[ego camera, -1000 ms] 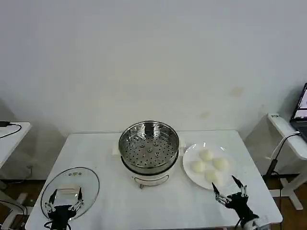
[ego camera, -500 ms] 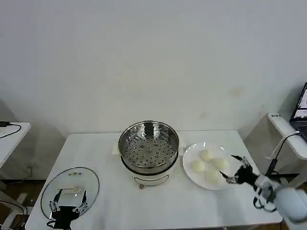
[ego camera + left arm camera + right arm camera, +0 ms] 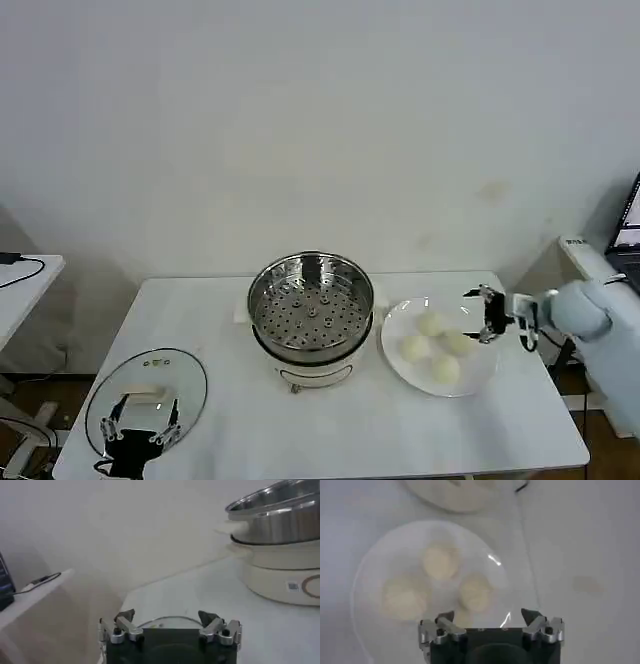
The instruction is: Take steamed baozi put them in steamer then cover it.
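The right tool (image 3: 484,315) hovers with its fingers spread wide and nothing between them, above the right rim of the white plate (image 3: 478,379), near the desk's (image 3: 220,310) right edge. The four steamed baozi (image 3: 446,343) lie clustered on that plate, just right of the steamer (image 3: 310,300), which stands uncovered mid-desk. The cover (image 3: 145,390) lies flat at the desk's front left corner, where the left tool (image 3: 139,428) hangs over it, open and empty.
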Controlling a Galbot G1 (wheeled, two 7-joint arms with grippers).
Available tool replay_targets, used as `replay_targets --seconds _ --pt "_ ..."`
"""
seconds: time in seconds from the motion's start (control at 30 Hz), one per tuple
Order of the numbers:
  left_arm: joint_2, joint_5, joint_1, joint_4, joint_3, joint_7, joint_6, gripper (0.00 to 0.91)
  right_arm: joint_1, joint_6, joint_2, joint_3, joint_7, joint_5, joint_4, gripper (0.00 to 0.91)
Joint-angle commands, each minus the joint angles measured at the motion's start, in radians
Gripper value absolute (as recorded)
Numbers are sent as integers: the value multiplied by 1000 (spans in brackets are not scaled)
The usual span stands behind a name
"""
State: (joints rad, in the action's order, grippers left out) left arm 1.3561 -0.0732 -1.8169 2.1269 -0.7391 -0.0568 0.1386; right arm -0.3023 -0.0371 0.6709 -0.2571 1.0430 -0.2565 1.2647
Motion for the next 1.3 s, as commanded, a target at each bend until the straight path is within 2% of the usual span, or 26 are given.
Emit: replay_targets --seconds 0.03,0.1,0.2,0.73,1.13,1.2,1.23,1.3 --pt "-3 -15 -5 -2 -20 11 3 907 296 29 88 -354 91 -16 -205 907" --pt "-5 -15 -10 3 -25 11 3 907 307 23 113 -405 76 15 -221 907" --pt "-8 -16 -12 11 -32 14 5 907 307 20 151 -433 62 10 -242 907" --pt "-10 -29 -26 4 -62 13 -1 907 273 15 251 -417 30 -36 -352 907" --pt "-14 -31 -23 -11 -71 13 -3 907 270 39 337 -397 2 -70 -454 907" --pt "-14 -32 -21 -14 -72 13 -3 907 268 40 344 -400 4 -73 -458 877" --pt "-15 -32 -19 -16 -73 13 -3 907 268 39 349 -402 3 -76 -461 816" --pt "-15 -32 -17 -18 -73 13 -3 907 268 39 354 -401 3 -81 -467 776"
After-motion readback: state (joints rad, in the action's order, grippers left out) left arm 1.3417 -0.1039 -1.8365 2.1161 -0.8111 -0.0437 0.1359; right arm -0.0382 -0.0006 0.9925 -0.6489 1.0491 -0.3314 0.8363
